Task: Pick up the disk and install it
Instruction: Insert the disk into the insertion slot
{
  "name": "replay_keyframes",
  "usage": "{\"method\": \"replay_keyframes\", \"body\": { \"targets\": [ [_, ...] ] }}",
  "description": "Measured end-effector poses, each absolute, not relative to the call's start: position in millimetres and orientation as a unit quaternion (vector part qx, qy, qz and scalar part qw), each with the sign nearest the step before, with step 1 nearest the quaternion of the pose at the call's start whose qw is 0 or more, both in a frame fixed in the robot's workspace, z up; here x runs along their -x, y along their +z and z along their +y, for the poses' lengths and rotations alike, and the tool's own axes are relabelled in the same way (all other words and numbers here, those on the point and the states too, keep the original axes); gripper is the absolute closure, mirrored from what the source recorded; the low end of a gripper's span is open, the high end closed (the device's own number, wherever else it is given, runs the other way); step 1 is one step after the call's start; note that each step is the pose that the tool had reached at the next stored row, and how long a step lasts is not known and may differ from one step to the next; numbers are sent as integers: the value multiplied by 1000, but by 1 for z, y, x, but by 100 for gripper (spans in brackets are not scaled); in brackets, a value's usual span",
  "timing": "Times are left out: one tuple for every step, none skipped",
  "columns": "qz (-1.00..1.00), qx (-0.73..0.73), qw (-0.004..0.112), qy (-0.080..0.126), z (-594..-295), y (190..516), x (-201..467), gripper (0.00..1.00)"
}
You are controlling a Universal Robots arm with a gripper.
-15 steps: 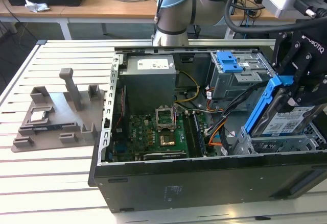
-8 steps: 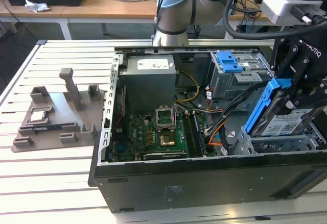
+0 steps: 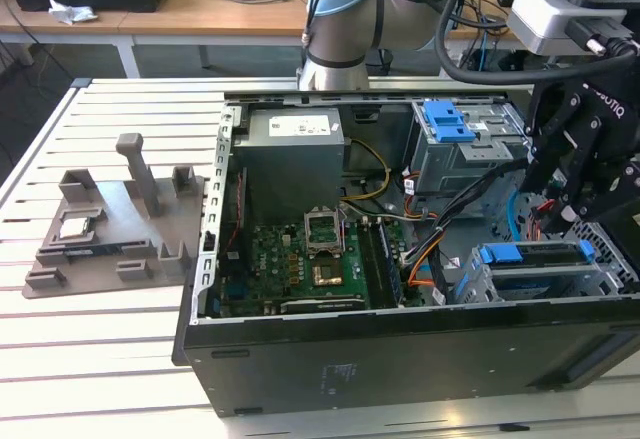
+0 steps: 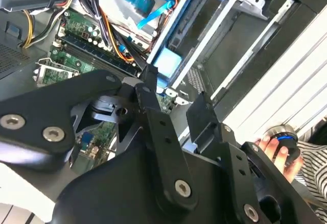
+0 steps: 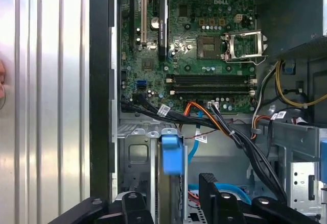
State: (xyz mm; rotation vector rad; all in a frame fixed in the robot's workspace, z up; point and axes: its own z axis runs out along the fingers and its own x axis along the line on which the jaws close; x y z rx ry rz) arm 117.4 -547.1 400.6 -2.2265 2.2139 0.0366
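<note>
Single-armed work at the open computer case [image 3: 400,369]: hovering the gripper [image 5: 170,191], jaws apart, astride the disk [image 5: 171,155] standing on edge in the drive cage [image 5: 134,155]; probably best keeping square to its blue frame and avoiding the cables [image 5: 240,137].

We see a matt black metal case [image 3: 400,359], a glossy green circuit board [image 5: 199,55], and a bright blue plastic tab [image 5: 172,154].
</note>
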Motion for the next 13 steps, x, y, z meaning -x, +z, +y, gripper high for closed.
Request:
{"method": "replay_keyframes", "body": {
  "targets": [
    [705, 709, 1, 12, -547, 401, -117, 49],
    [705, 709, 1, 12, -547, 401, -117, 49],
    [705, 709, 1, 12, -547, 401, -117, 49],
    [705, 709, 1, 12, -547, 400, -117, 51],
    [705, 709, 1, 12, -547, 400, -117, 58],
    [705, 709, 1, 12, -547, 400, -117, 64],
    [705, 709, 1, 12, -547, 400, -117, 70],
    [705, 709, 1, 12, -547, 400, -117, 70],
    [705, 709, 1, 12, -547, 400, -117, 76],
    [705, 709, 1, 12, -547, 400, -117, 82],
    [705, 709, 1, 12, -547, 400, -117, 89],
    [705, 709, 1, 12, -547, 400, -117, 89],
    [705, 709, 1, 12, -547, 400, -117, 89]
  ]
}}
